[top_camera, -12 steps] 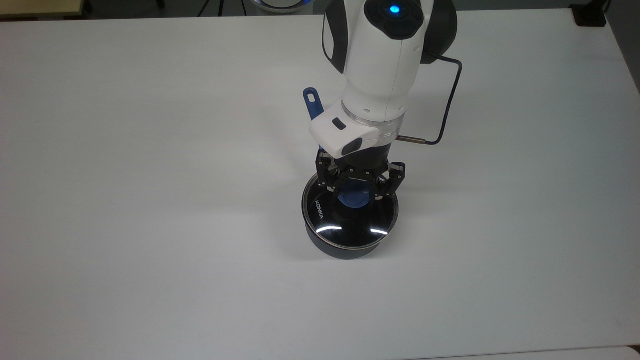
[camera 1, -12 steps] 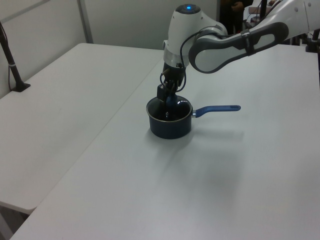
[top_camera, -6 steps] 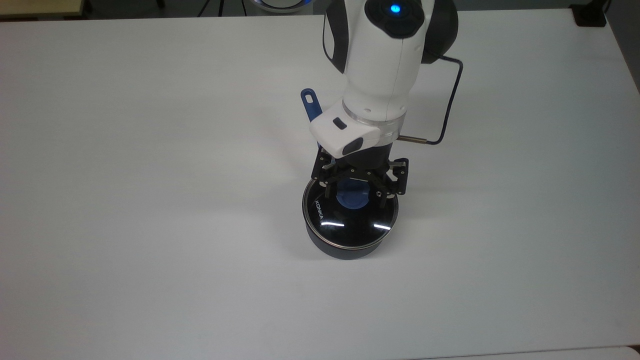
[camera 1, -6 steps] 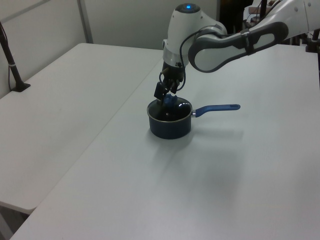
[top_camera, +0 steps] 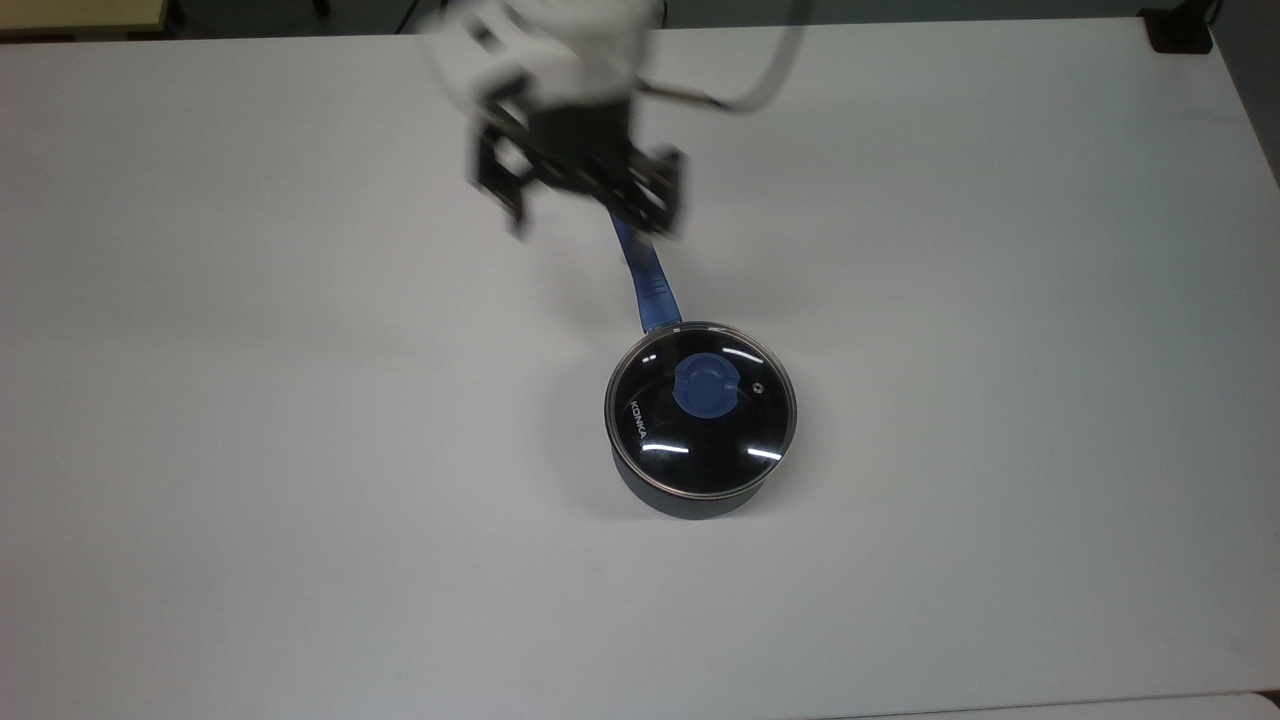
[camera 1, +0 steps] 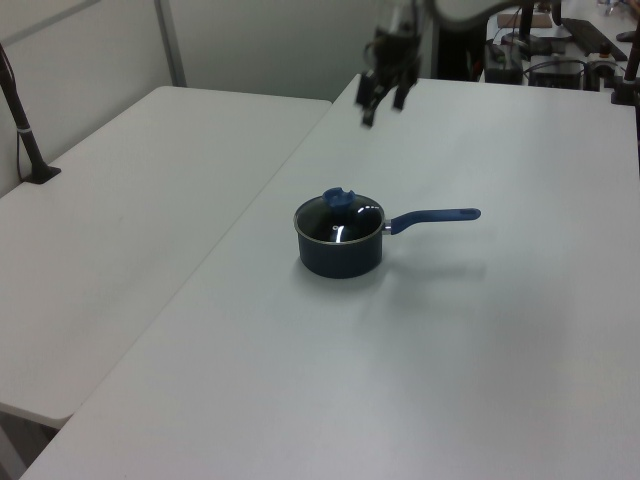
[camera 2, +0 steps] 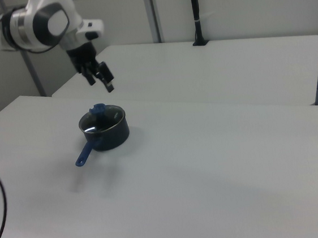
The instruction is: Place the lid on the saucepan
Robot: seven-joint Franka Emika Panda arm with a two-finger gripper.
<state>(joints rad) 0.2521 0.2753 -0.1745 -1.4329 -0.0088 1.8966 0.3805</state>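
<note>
One lid [top_camera: 700, 410] is sitting flat on the saucepan [camera 1: 341, 251] in the middle of the white table [top_camera: 1000, 500]. The gripper [top_camera: 585, 205] is hanging above, well apart from it, fingers spread and holding nothing.

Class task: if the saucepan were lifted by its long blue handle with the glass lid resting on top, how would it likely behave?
The saucepan would probably dip at the pot end, since its handle sticks far out to one side. The lid merely rests on the rim, so it may slide. Its glass looks fragile if dropped.
</note>
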